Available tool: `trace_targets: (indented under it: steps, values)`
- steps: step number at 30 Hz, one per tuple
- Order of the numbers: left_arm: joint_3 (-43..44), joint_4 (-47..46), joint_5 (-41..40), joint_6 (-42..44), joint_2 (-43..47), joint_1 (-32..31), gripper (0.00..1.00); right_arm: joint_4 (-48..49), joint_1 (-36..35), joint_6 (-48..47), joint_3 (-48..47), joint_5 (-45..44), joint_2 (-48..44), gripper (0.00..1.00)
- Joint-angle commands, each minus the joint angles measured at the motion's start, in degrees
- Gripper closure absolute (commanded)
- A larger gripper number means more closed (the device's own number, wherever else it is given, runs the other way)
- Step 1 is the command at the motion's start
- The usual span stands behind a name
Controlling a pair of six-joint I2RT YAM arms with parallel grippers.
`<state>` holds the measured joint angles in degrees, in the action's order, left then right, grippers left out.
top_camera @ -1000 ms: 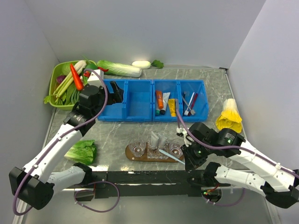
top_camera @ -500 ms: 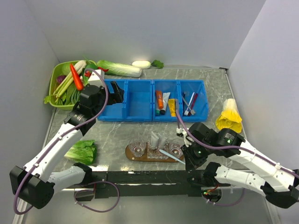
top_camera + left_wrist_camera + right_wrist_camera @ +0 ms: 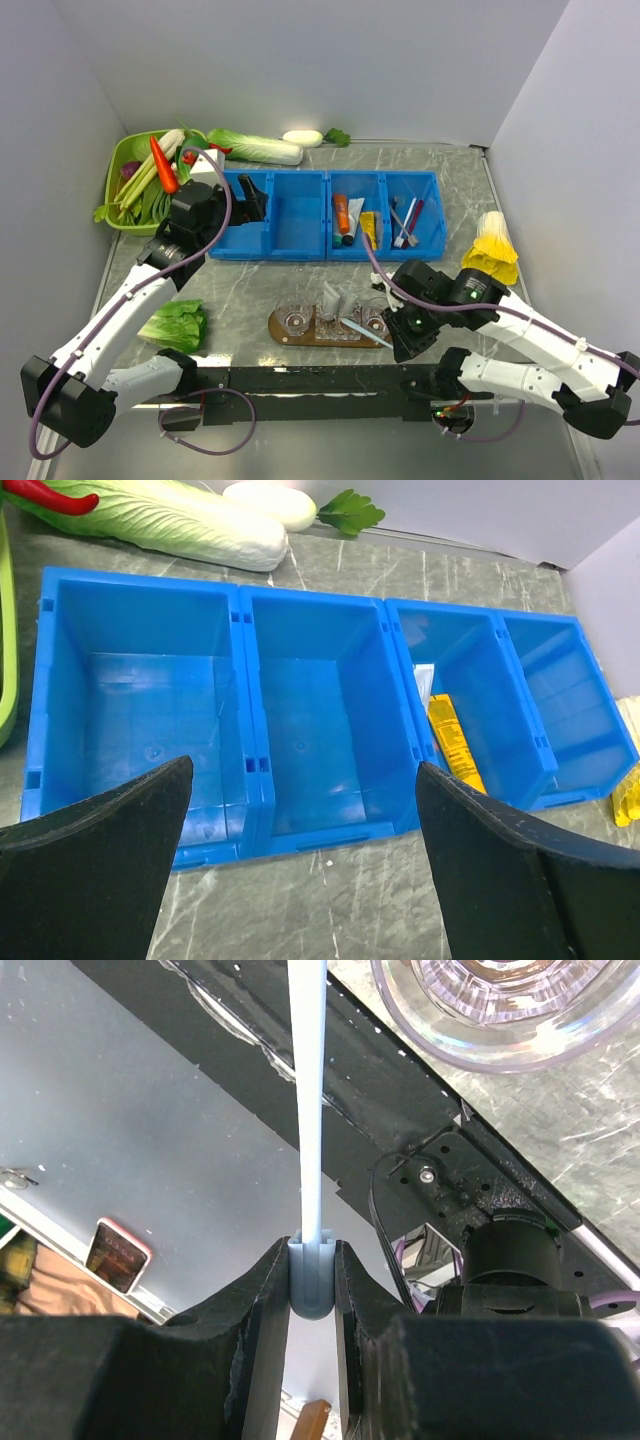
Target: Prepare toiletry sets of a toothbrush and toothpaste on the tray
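The tray [image 3: 277, 325] is a flat brown wooden board, oblong with rounded ends, lying with its long axis left to right on the grey, veined, stone-look surface [image 3: 250, 285]. Two clear, ribbed glass cups [image 3: 297, 318] stand on the tray, one toward each end. Between them, at the tray's middle, is the toothpaste [image 3: 333, 297]: soft silvery-white tubes that seem to stand propped with their flat crimped ends up, though the top view is too small to be sure. The toothbrush [image 3: 360, 331] is a slim, smooth, pale blue stick. Its long axis runs on a slant over the tray's right half, from the right hand [image 3: 402, 345] at the tray's near right corner up and left toward the tubes. In the right wrist view the black fingers of the right hand [image 3: 311, 1260] are clamped on the thicker, rounded butt of the toothbrush [image 3: 305, 1080], and the straight shaft points directly away from them, passing just beside one glass cup [image 3: 490, 1010]. Beyond the tray, on its far left side, the left hand [image 3: 250, 200] hangs over a row of glossy blue bins [image 3: 300, 225]. Its matte black fingers stand wide apart around nothing [image 3: 302, 775], above the box-shaped blue bins [image 3: 300, 730], one of which holds a yellow tube [image 3: 452, 742].
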<state>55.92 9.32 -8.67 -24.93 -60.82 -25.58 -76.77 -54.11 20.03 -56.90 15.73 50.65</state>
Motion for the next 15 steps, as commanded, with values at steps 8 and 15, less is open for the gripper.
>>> trace_targets:
  steps: [8, 15]
  values:
    - [-0.2, -1.4, 1.7, -0.7, 1.5, 0.3, 0.03, -13.8, 0.1, -0.2, -4.7, -1.7, 3.3, 1.00]
    - [-0.1, -1.3, 2.2, -0.7, 1.3, 0.3, 0.03, -13.6, 0.2, 0.1, -6.4, -2.8, 5.3, 1.00]
